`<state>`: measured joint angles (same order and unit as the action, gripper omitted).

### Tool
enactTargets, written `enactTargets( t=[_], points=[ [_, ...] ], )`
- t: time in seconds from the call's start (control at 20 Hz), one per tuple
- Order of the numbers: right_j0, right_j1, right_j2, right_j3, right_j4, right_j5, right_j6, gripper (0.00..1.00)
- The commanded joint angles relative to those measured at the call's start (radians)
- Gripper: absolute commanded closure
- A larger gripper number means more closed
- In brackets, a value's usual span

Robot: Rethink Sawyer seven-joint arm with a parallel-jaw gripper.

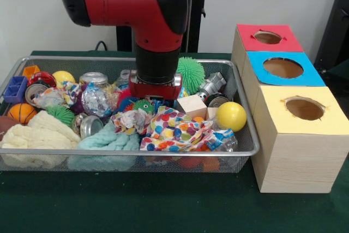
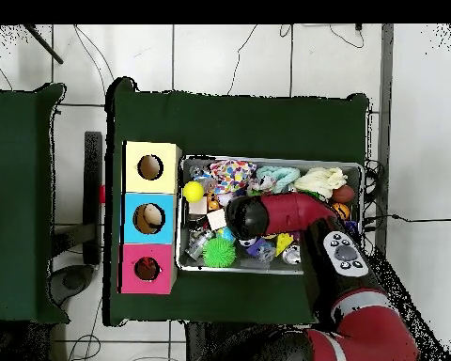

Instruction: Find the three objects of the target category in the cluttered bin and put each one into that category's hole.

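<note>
Front view: the claw is sunk among clutter in the wire bin, left of the wooden block; its opening cannot be told.

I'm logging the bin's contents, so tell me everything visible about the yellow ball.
The yellow ball is smooth, round and plain bright yellow, with a soft sheen like rubber or plastic. It lies in the wire mesh bin at the end nearest the three-hole box, close to the bin wall. It rests on the clutter, beside a small wooden block and above a clear crumpled plastic bottle. Nothing grips it.
</note>
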<state>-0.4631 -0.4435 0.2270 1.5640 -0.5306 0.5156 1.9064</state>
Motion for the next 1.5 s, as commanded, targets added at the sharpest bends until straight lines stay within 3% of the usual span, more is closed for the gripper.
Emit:
enactTargets(
  t=[0.05,0.25,0.65,1.1,1.5],
  points=[
    [-0.08,0.013,0.081,-0.007,-0.086,0.033,-0.219,0.0],
    [-0.159,-0.056,0.116,0.002,-0.082,0.106,-0.331,0.0],
    [-0.27,-0.102,0.197,-0.049,-0.094,0.235,-0.495,0.0],
    [-0.314,-0.088,0.226,-0.078,-0.103,0.257,-0.537,0.0],
    [-0.325,-0.148,0.21,-0.005,-0.083,0.245,-0.516,0.0]
  ],
)
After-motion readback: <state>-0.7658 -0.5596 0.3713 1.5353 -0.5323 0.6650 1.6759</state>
